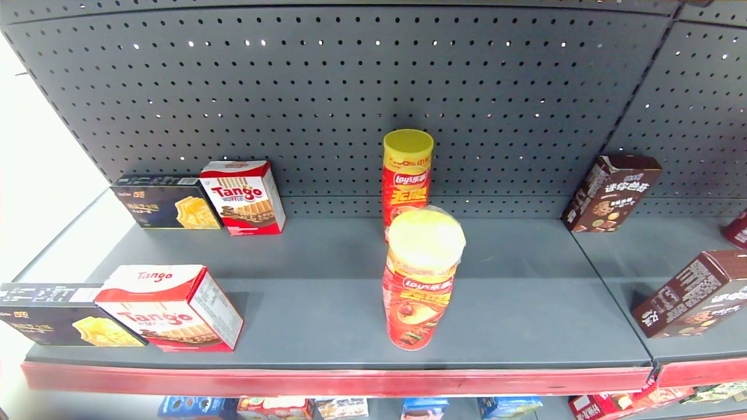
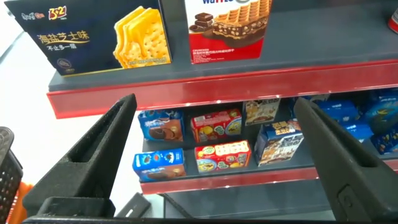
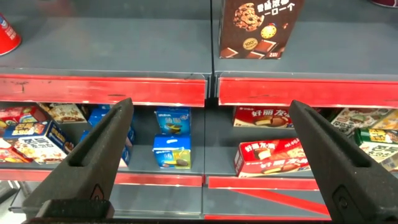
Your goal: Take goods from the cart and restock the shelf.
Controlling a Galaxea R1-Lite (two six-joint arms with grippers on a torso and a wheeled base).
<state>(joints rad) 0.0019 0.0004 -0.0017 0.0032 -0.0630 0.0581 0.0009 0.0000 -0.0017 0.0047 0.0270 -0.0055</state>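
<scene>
The shelf (image 1: 525, 303) has two tall red chip cans in its middle. The front can (image 1: 421, 280) stands upright near the front edge and has a pale yellow lid. The back can (image 1: 407, 175) stands upright right behind it, close to the back wall (image 1: 350, 87), which is full of little holes.

At the back left, a dark cracker box (image 1: 166, 201) and a red and white wafer box (image 1: 248, 197) stand side by side. At the front left corner, a second dark box (image 1: 52, 315) and a second wafer box (image 1: 172, 306) stand side by side too. Near the back right corner there is a brown cookie box (image 1: 610, 192). Another brown box (image 1: 694, 291) stands on the next part of the shelf, to the right.

My left hand (image 2: 214, 168) is spread wide and holds nothing. It is out in front of the shelf's left end, and between its fingers (image 2: 93, 162) I see the lower shelf (image 2: 261, 177) with small boxes on it. My right hand (image 3: 208, 168) is spread wide too and holds nothing. It is out in front of the right end of the shelf.
</scene>
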